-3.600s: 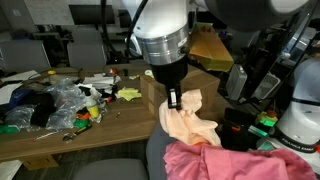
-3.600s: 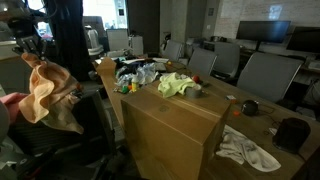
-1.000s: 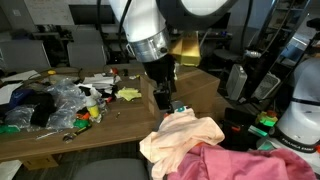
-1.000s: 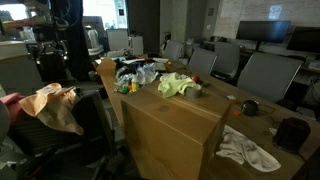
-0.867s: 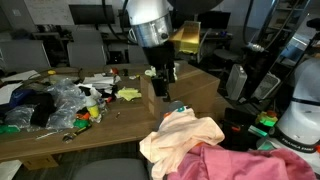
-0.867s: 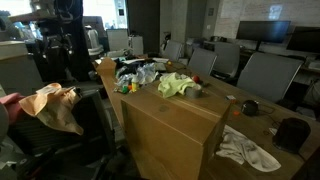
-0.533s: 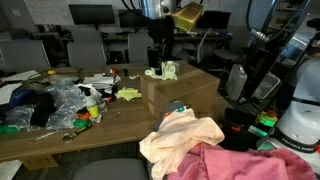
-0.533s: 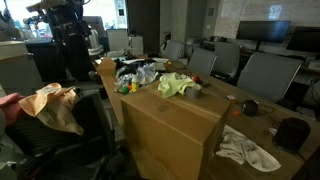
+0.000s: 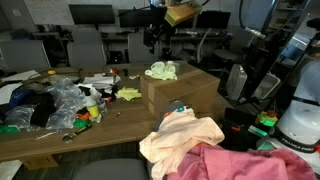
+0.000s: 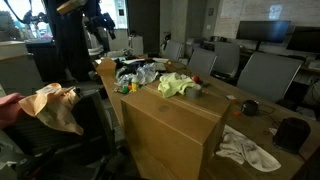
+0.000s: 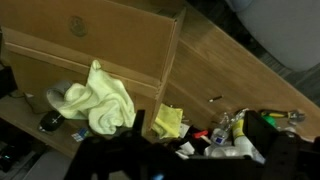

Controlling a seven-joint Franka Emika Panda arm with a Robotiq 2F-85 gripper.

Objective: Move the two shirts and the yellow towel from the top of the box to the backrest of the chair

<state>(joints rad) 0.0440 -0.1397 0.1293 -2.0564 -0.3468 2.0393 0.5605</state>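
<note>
Pincer (image 9: 157, 42) risen, yellow towel (image 9: 162, 70) on box (image 9: 192, 96)

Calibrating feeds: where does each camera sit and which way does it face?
Exterior view: behind the pink shirt, facing the box; arm overhead.
Exterior view: past the box's corner, facing the box and the table beyond; arm at top left.
Wrist view: above the box, looking down; gripper at bottom edge.
Shared: the yellow towel on the box.

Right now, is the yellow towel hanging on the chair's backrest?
No, the yellow towel lies crumpled on top of the box.
</note>
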